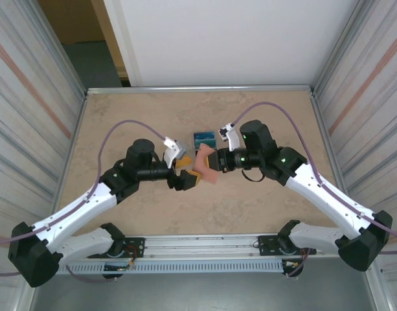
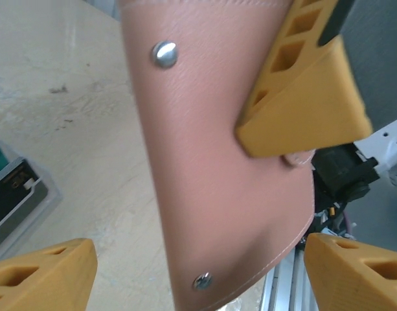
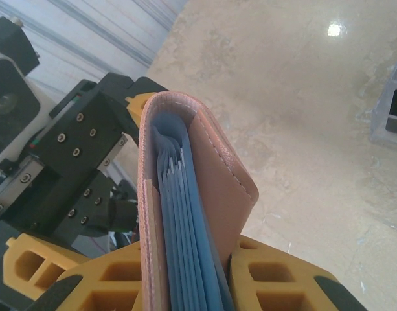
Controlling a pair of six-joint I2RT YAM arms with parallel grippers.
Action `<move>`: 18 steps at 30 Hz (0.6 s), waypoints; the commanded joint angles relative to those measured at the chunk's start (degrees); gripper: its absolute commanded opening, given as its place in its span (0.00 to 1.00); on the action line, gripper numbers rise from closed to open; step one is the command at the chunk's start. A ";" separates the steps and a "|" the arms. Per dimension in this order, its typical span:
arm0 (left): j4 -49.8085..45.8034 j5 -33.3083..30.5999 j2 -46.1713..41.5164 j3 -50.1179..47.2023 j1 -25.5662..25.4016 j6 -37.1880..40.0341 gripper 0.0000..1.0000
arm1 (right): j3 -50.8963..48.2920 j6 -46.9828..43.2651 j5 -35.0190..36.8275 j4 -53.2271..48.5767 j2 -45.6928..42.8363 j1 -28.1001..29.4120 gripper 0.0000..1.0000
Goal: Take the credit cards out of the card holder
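Beside the card holder (image 3: 211,194) pinched by the right claw (image 3: 195,285), the wide-spread left claw (image 1: 189,179) should meet its open edge squarely.

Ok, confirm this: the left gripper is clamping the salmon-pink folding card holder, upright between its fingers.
Wrong on the arm: the right gripper is clamping the salmon-pink folding card holder, upright between its fingers. The right wrist view shows its yellow fingers pressed against both sides of the holder.

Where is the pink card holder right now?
In the top view, the card holder is mid-table, clamped in the right gripper, facing the open left gripper.
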 commanded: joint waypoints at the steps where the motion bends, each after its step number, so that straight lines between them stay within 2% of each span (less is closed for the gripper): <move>1: 4.49 5.79 1.14 1.52 -0.27 -0.78 0.79 | 2.85 -2.23 -0.20 -1.09 0.44 0.56 0.15; 7: 5.19 7.20 3.59 1.38 -1.68 -1.38 0.69 | 3.33 -2.44 -0.07 -0.77 1.55 0.65 0.15; 18: 7.15 7.95 7.04 2.45 -3.86 -2.27 0.42 | 4.19 -2.67 0.67 -0.86 4.68 1.28 0.17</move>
